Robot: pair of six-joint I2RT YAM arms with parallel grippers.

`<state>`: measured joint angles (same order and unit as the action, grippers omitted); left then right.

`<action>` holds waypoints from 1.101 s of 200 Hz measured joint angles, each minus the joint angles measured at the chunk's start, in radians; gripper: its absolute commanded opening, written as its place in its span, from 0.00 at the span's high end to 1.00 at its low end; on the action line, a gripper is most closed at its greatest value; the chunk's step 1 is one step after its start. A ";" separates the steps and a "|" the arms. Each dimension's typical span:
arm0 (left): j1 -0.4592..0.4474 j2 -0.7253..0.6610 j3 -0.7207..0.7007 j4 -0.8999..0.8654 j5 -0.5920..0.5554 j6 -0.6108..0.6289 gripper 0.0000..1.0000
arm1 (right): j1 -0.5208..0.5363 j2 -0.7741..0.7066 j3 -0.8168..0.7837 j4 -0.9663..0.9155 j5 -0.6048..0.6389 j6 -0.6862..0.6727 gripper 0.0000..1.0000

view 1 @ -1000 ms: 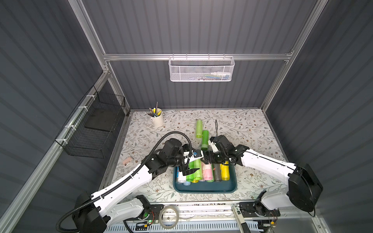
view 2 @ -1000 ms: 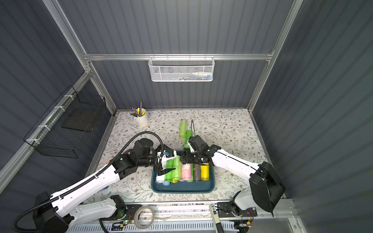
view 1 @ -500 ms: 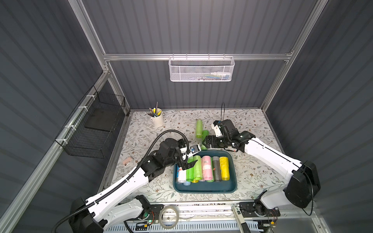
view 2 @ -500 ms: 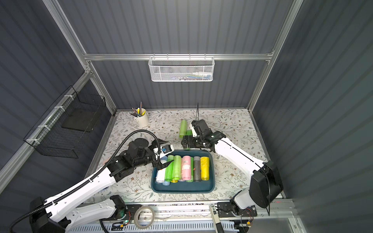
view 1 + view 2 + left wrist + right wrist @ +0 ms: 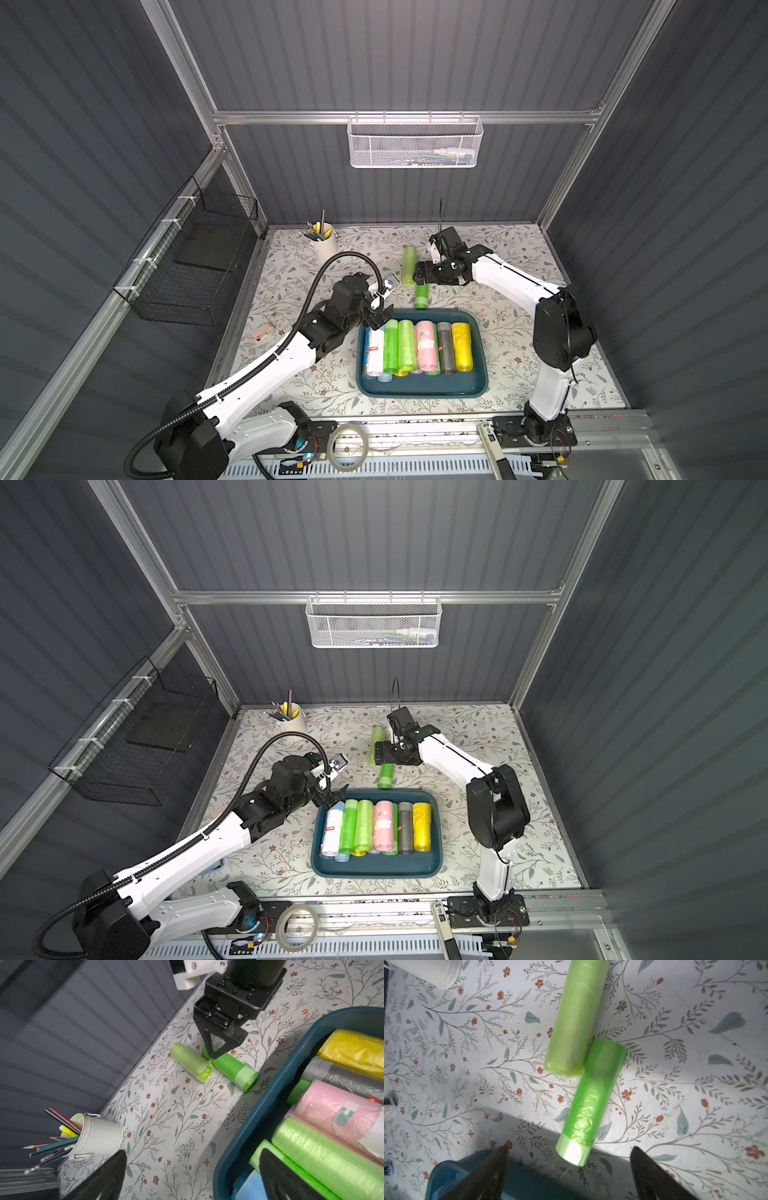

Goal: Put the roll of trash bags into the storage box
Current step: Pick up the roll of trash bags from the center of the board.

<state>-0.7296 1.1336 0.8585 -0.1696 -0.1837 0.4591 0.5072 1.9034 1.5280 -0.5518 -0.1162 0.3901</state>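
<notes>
Floral bench (image 5: 291, 365), grey walls. In a top view: bright green roll (image 5: 421, 297) lies outside storage box (image 5: 419, 391), just behind its far rim; right hand (image 5: 419, 277) over it. Left wrist: left hand (image 5: 192, 1153) wide open, empty, at box corner. Right wrist: right hand wide open, empty, roll below.

Tabletop (image 5: 519, 332): flat, covered in a floral-print sheet. Directly on it:
- dark teal storage box (image 5: 419, 391), flat, toward the front edge
- darker green roll (image 5: 421, 297) on its side, just behind the box's back rim
- light green roll (image 5: 409, 262) on its side, farther back, its near end against the darker roll
- white pencil cup (image 5: 324, 249), upright, back left
- small beige item (image 5: 264, 331) near the left edge, unidentified
</notes>
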 measured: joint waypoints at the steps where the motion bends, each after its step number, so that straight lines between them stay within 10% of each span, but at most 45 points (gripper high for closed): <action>1: 0.000 0.000 0.000 0.000 0.000 0.000 0.00 | -0.001 0.004 0.003 0.000 0.000 0.000 0.12; 220: 0.000 -0.004 0.000 0.002 0.000 0.001 0.00 | -0.009 0.241 0.082 -0.010 0.051 -0.030 0.31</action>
<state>-0.7296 1.1294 0.8585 -0.1673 -0.1833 0.4603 0.4984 2.1441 1.6100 -0.5621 -0.0650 0.3599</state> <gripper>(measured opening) 0.997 0.711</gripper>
